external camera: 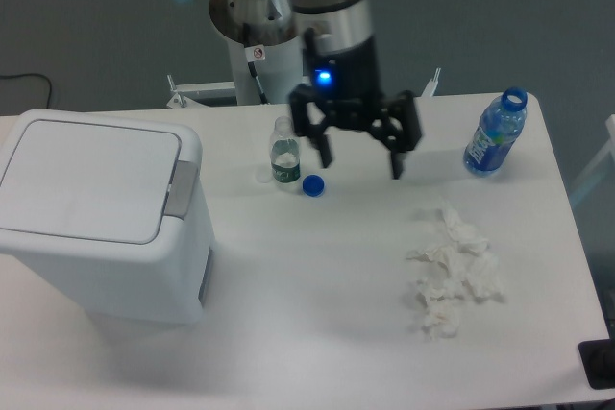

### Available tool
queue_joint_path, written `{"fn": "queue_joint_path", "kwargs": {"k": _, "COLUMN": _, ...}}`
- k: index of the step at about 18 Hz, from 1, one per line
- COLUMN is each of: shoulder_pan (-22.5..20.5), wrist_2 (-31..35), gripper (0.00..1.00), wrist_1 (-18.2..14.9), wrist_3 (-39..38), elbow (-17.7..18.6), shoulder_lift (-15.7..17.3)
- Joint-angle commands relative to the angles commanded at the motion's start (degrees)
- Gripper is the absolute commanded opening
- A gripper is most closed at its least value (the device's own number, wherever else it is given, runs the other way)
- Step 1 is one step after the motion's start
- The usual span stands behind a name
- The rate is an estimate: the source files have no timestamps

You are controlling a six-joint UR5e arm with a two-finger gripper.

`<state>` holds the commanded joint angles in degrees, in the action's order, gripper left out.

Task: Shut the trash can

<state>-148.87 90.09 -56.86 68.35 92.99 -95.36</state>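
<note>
The trash can (101, 223) is a large white boxy bin at the left of the table. Its flat lid (86, 178) lies down flush, with a grey latch strip (181, 188) along its right edge. My gripper (360, 162) hangs well to the right of the bin, above the middle of the table's far half. It is open, fingers spread wide, with nothing between them.
A small clear bottle (283, 152) with a green label stands beside its blue cap (312, 184), just left of the gripper. A blue water bottle (495, 134) stands capped at the far right. Crumpled white tissues (452, 274) lie at right centre.
</note>
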Motion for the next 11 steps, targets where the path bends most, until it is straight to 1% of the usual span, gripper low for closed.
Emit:
{"fn": "queue_joint_path", "kwargs": {"k": 1, "shoulder_pan": -1.67, "wrist_2": 0.17, "gripper": 1.00, "wrist_1": -0.18, "wrist_3": 2.46, "elbow": 0.18, "shoulder_lift": 0.09}}
{"fn": "queue_joint_path", "kwargs": {"k": 2, "shoulder_pan": -2.47, "wrist_2": 0.09, "gripper": 1.00, "wrist_1": -0.18, "wrist_3": 4.57, "elbow": 0.44, "shoulder_lift": 0.26}}
{"fn": "queue_joint_path", "kwargs": {"k": 5, "shoulder_pan": -6.07, "wrist_2": -1.05, "gripper": 1.00, "wrist_1": -0.44, "wrist_3": 12.04, "elbow": 2.28, "shoulder_lift": 1.75}}
{"fn": "queue_joint_path", "kwargs": {"k": 6, "shoulder_pan": -6.51, "wrist_2": -1.75, "gripper": 1.00, "wrist_1": -0.53, "wrist_3": 14.50, "elbow": 2.72, "shoulder_lift": 2.37}}
{"fn": "queue_joint_path", "kwargs": {"k": 8, "shoulder_pan": -8.09, "wrist_2": -1.93, "gripper": 1.00, "wrist_1": -0.62, "wrist_3": 16.63, "elbow": 3.77, "shoulder_lift": 3.51}}
{"fn": "queue_joint_path", "kwargs": {"k": 11, "shoulder_pan": -8.98, "wrist_2": -2.99, "gripper": 1.00, "wrist_1": -1.06, "wrist_3": 16.90, "elbow": 5.18, "shoulder_lift": 4.66}}
